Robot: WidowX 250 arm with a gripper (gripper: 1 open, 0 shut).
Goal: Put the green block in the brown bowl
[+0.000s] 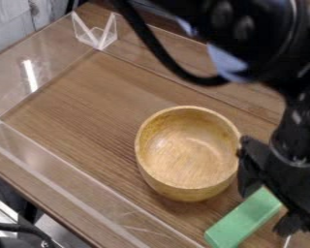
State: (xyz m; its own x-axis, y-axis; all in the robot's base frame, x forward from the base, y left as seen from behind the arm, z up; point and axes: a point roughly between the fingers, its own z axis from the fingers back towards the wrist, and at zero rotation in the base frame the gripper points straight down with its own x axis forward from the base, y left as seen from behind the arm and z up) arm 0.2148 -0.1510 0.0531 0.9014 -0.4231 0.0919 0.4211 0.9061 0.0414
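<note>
The green block [239, 225] lies flat on the wooden table at the lower right, just right of the brown bowl [184, 153], which is empty. My black gripper [279, 199] points down over the block's far end. Its fingers stand apart, one near the bowl's right wall and the other toward the frame's right edge. It is open and holds nothing. The gripper hides the far end of the block, and I cannot tell whether the fingers touch it.
Clear acrylic walls [28, 73] fence the wooden table [93, 102] at the left and front. A small clear triangular stand [96, 31] sits at the back left. The arm's dark bulk [248, 39] fills the upper right.
</note>
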